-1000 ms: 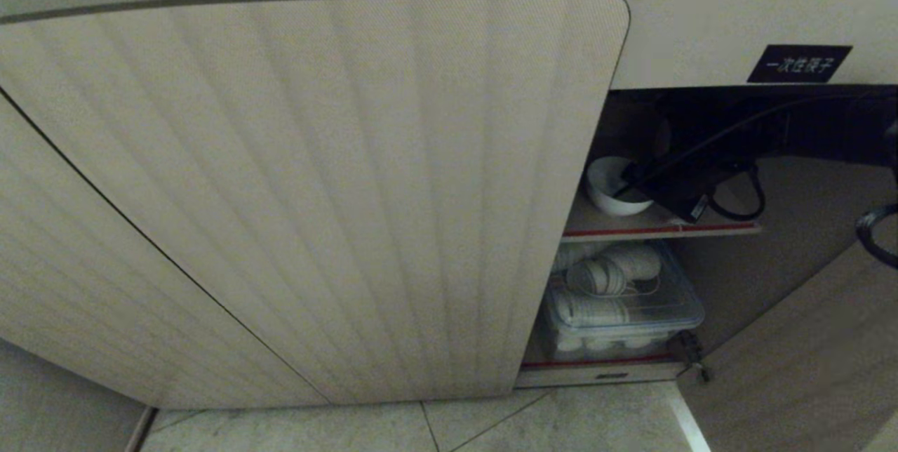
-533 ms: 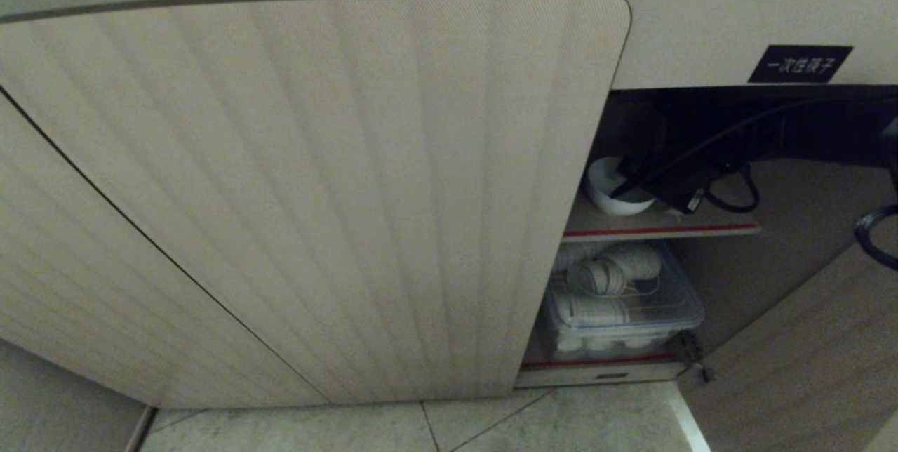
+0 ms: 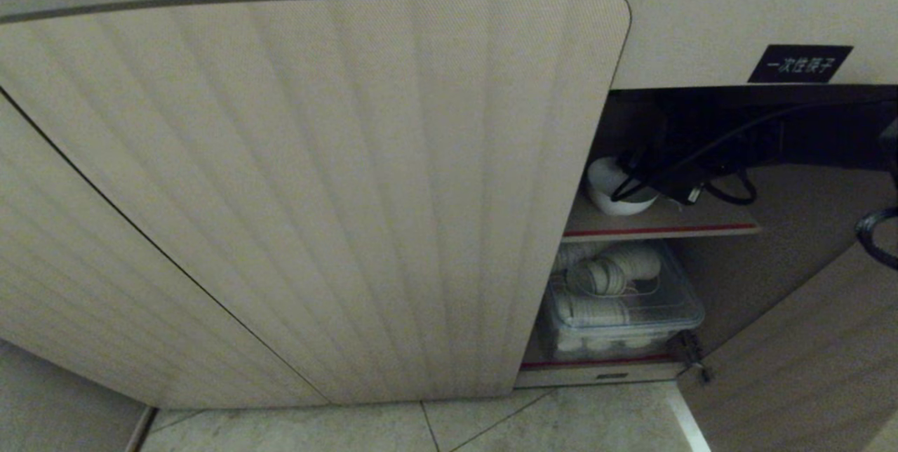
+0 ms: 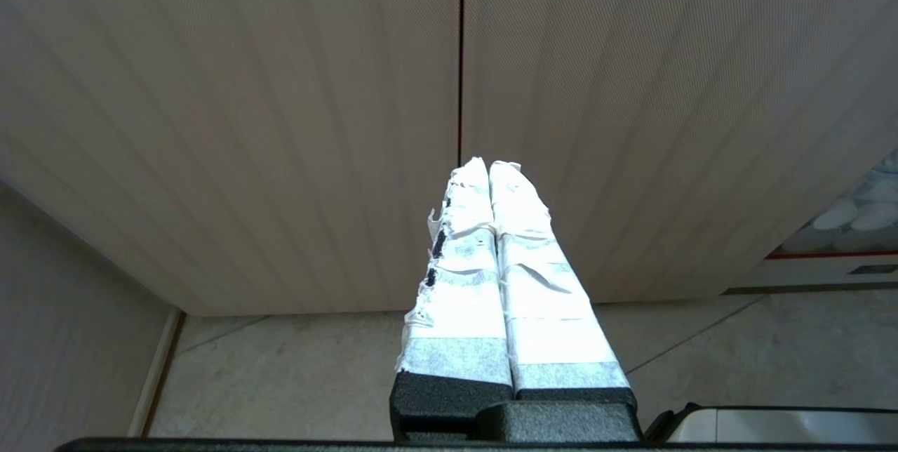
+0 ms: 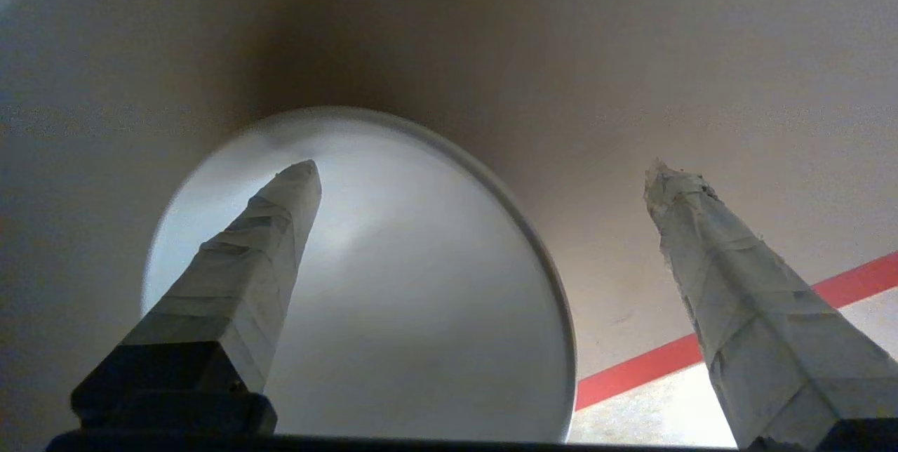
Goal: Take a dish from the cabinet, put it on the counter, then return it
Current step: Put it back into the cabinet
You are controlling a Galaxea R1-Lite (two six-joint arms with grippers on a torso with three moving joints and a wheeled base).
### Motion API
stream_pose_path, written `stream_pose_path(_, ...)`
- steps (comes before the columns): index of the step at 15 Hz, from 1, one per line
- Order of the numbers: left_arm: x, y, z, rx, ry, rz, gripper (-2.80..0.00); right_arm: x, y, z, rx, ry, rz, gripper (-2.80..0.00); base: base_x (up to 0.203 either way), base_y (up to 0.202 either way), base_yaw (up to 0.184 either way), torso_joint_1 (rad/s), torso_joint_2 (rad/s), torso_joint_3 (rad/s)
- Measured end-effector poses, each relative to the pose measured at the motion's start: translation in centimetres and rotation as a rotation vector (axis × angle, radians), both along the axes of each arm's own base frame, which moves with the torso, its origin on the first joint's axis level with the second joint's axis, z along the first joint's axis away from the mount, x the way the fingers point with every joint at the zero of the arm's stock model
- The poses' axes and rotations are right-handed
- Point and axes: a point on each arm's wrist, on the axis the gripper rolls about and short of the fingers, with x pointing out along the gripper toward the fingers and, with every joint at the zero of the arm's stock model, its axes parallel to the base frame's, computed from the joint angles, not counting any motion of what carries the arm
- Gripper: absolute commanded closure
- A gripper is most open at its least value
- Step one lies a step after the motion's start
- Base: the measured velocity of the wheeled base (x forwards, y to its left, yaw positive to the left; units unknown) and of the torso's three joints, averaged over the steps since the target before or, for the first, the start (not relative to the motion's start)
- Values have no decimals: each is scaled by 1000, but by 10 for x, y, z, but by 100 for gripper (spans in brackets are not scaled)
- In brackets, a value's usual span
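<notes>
The glossy white round bowl is being straddled at its rim by the wide-open right gripper on the red-edged cabinet shelf.

The left gripper, its taped fingers pressed together, points at the ribbed cabinet doors above the tiled floor.

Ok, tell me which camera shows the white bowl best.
The right wrist view: the bowl is large in the frame, one finger of the open right gripper over it. The head view shows it small, partly behind the arm. The left wrist view misses it.
</notes>
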Motion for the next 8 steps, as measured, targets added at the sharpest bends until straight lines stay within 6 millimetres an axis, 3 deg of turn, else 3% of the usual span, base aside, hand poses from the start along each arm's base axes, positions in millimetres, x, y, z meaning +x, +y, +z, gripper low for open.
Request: stream_pose_path(8, 0, 0, 0, 0, 0, 0, 0, -2, -2, 0, -96, -40, 24, -280, 0, 0, 0, 0, 0, 0)
